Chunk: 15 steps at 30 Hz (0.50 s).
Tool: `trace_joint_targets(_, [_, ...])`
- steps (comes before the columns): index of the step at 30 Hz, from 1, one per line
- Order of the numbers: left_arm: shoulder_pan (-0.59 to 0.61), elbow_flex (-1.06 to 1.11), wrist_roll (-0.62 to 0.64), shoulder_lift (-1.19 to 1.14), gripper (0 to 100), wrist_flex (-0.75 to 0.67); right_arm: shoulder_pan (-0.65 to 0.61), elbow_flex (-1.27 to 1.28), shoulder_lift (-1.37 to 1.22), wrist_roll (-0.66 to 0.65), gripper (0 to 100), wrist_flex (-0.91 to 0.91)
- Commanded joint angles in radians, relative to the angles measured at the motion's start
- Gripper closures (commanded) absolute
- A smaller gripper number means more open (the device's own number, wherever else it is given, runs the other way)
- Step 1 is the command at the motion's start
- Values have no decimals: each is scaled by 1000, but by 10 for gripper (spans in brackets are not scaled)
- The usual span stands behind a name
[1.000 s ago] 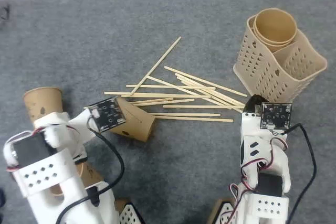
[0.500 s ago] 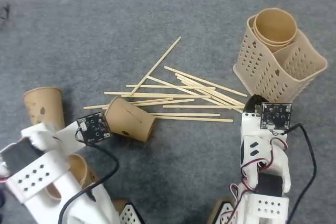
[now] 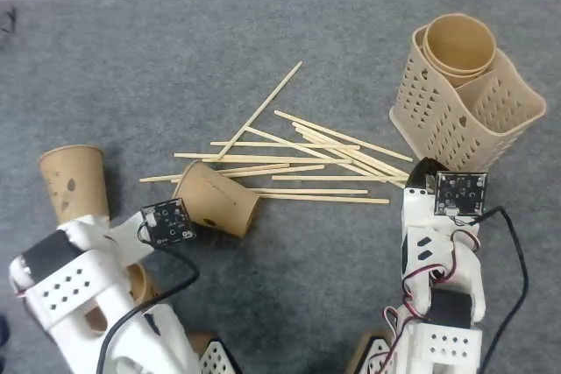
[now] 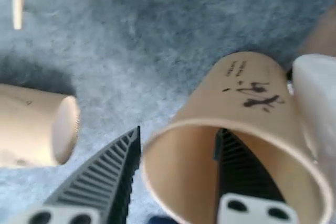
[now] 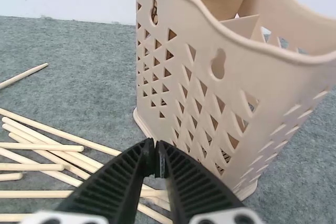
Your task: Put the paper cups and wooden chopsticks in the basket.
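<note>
Basket [image 3: 438, 124]: smooth beige plastic, perforated. Paper cups [image 3: 216, 200]: matt brown. Chopsticks [image 3: 351, 157]: pale bare wood. Table cover [image 3: 131, 67]: rough grey cloth.

The table [image 3: 333, 50] has a grey, carpet-like top. On it chopsticks [image 3: 298, 159] lie scattered flat between the two grippers, their nearest ends just beside the right gripper [image 5: 156, 145]. The basket [image 5: 210, 93] stands upright just beyond that gripper. A cup [image 3: 217, 199] lies on its side by the left gripper [image 4: 177, 132], against some chopsticks. Another cup [image 3: 70, 177] rests near that gripper, on the side away from the chopsticks.
</note>
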<state>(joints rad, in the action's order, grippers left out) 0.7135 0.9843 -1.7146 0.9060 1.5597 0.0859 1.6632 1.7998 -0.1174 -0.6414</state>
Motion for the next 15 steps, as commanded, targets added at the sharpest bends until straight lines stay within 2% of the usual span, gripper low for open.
trace_joint_targets(1, [-3, 5, -14, -2, 783, 12, -8, 11, 16, -20, 991, 12])
trace_joint_targets(4, [-3, 4, -14, 0, 821, 15, -8, 11, 16, -20, 991, 12])
trace_joint_targets(8, [-3, -1, -14, 6, 983, 9, -8, 11, 16, -20, 991, 12])
trace_joint_targets(12, [-3, -7, -14, 8, 989, 9, -8, 11, 16, -20, 991, 12])
trace_joint_targets(15, [-23, -102, -8, 8, 990, 32, -8, 9, 16, -20, 991, 12])
